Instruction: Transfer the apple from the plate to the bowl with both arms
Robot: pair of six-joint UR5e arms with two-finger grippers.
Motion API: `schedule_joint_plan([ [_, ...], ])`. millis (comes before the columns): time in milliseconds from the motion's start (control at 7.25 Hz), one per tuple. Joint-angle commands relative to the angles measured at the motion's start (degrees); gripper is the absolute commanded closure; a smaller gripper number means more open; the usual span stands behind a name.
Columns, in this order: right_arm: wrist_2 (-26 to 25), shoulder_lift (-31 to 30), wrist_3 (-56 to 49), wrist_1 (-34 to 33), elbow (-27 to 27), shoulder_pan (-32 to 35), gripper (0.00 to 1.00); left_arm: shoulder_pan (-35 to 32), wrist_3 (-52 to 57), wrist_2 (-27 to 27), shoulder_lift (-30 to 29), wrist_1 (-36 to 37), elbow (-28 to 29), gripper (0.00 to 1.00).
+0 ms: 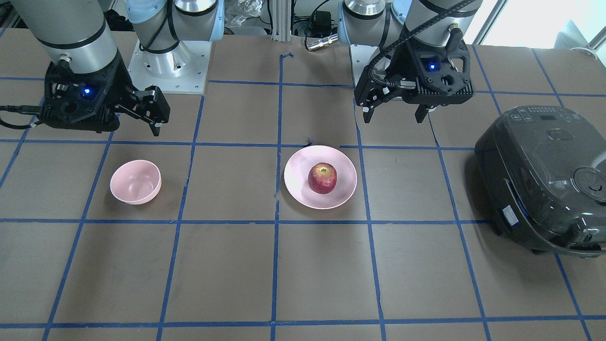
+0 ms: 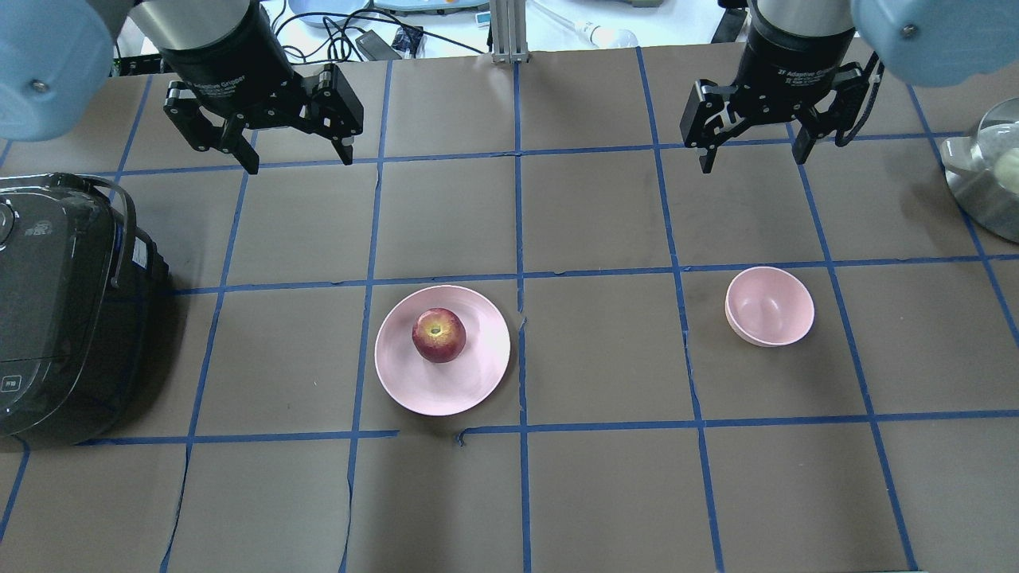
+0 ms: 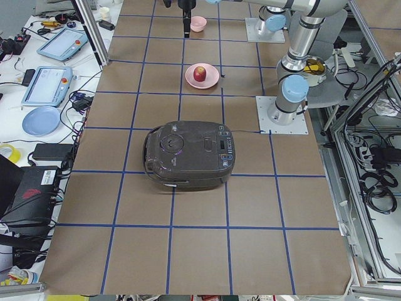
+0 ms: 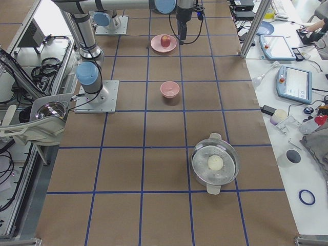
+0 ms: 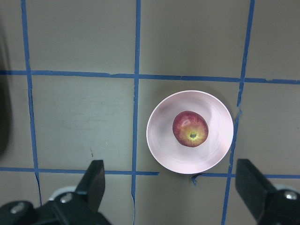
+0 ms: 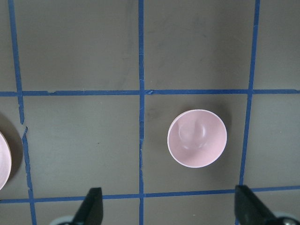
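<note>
The dark-red apple [image 2: 439,335] sits on the wide pale-pink plate [image 2: 446,390], left of the table's middle in the overhead view. The small deep pink bowl [image 2: 770,306] stands empty to the right. My left gripper [image 2: 301,163] is open and empty, held above the table behind the plate. The left wrist view looks down on the apple [image 5: 190,129] and plate [image 5: 164,145]. My right gripper [image 2: 752,159] is open and empty, held above the table behind the bowl. The right wrist view looks down on the bowl [image 6: 197,138].
A dark rice cooker [image 2: 56,302] stands at the table's left end, near the plate. A steel pot [image 2: 987,175] with a pale round item inside stands at the right end. Blue tape lines grid the brown table.
</note>
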Motion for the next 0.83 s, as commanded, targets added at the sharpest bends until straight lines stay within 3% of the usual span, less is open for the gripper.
schedule_joint_plan([
  [0, -0.27, -0.07, 0.02, -0.49, 0.06, -0.03, 0.00, -0.04, 0.00, 0.00, 0.00, 0.00, 0.00, 0.00],
  [414, -2.12, -0.07, -0.06, -0.41, -0.02, -0.20, 0.00, -0.04, 0.00, 0.00, 0.00, 0.00, 0.00, 0.00],
  [690, 2.95, -1.64, 0.02, -0.24, 0.15, 0.06, 0.00, -0.04, 0.00, 0.00, 0.00, 0.00, 0.00, 0.00],
])
